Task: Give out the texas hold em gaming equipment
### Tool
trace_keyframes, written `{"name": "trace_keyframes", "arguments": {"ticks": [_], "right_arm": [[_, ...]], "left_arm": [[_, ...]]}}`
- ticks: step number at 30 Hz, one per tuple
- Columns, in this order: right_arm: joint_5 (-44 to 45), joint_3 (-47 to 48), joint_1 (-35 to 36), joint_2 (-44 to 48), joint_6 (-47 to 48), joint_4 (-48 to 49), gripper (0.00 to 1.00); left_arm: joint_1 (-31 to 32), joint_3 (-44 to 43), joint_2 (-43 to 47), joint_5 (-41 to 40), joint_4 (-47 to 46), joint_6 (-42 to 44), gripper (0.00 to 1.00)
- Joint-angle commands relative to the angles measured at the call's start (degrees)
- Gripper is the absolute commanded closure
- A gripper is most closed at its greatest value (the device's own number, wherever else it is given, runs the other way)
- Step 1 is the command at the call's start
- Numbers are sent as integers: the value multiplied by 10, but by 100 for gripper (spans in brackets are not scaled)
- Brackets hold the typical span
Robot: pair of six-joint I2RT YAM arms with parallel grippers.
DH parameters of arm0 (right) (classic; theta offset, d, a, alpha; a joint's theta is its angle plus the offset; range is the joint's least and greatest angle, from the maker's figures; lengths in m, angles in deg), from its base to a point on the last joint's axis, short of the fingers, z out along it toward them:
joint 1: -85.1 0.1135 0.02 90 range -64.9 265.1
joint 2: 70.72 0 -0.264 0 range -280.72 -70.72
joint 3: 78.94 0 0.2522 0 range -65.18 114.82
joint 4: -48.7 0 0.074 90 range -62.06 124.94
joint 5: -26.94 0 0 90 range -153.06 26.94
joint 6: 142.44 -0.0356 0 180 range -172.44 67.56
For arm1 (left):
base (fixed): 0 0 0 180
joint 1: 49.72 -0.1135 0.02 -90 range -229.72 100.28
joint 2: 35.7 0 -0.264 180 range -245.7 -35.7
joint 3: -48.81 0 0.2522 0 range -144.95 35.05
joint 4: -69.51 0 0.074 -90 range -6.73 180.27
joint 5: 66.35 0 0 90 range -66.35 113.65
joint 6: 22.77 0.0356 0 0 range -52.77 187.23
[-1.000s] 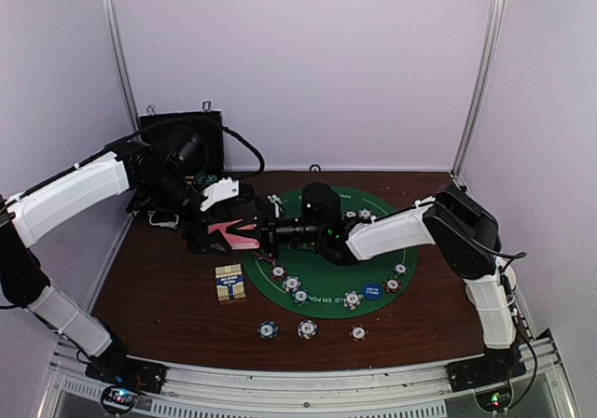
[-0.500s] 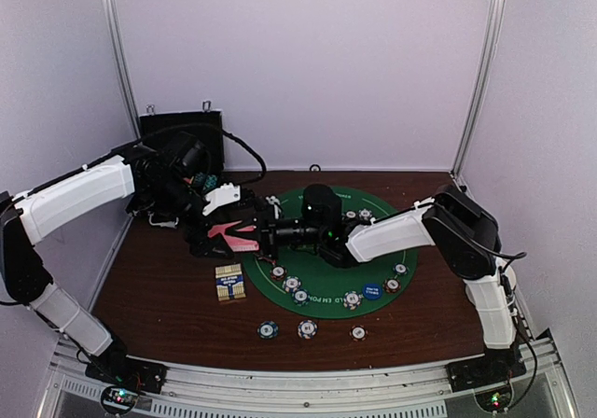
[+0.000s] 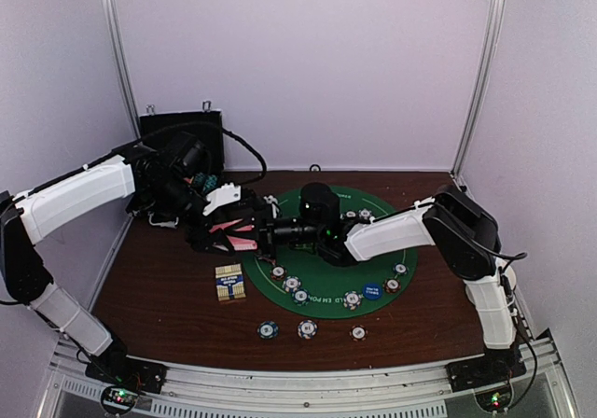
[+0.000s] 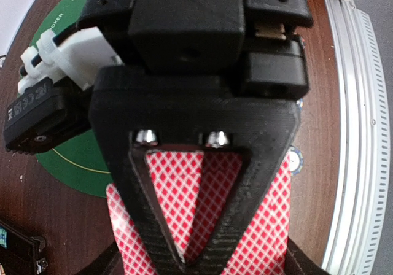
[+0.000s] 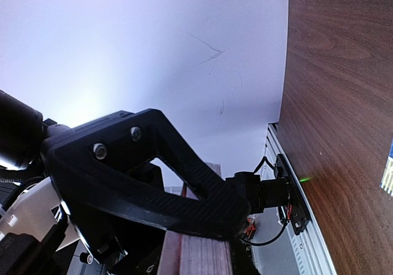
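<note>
- Upper left of the top view: a black hinged case (image 3: 182, 133) stands open against the back wall.
- Left of centre: the left gripper (image 3: 224, 234) has the pink-backed playing cards (image 3: 233, 243) between its black fingers, up off the table. Whether it has clamped them I cannot tell.
- Just below: a small blue-and-tan card box (image 3: 230, 281) lies on the brown wooden table (image 3: 159, 297).
- Centre: the right gripper (image 3: 266, 234) meets the cards from the right.
- Only the left wrist view shows its triangular finger (image 4: 110, 121) over the red-diamond backs.
- The right wrist view gives only the stack's edge, under a black finger (image 5: 184, 189).
- Right: a round green felt mat (image 3: 322, 273) carries striped poker chips (image 3: 352, 299) and a blue disc button (image 3: 372, 290).
- Three more chips sit on bare wood at lower centre.
</note>
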Motion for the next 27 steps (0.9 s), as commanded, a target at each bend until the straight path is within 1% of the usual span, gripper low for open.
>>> {"name": "trace_keyframes", "arguments": {"ticks": [1,3,6,8,10,11,12,17,24,27], "right_arm": [[-5,12,2,4,9,12,97],[-3,6,-1,9,21,-11,88],[3,-3,-6,22,51,-47,77],[8,-4,-8,31,67,-70,64],[10,-2,-9,39,89,-104,54],[10,0,-9,42,99,-118,50],[10,2,-9,45,104,-123,48],[7,11,-9,50,112,-142,44],[9,24,-8,49,131,-177,42],[10,26,-7,47,125,-168,45]], "left_arm": [[-3,-8,1,13,-2,15,37],[-3,-8,4,12,0,17,44],[-3,-5,7,18,5,20,50],[-3,-1,10,21,6,24,56],[-3,2,10,22,6,26,72],[-3,2,10,20,7,26,78],[-3,2,10,18,6,27,82],[-3,3,7,8,6,29,89],[-3,5,6,-7,6,28,90],[-3,9,6,-6,6,25,93]]}}
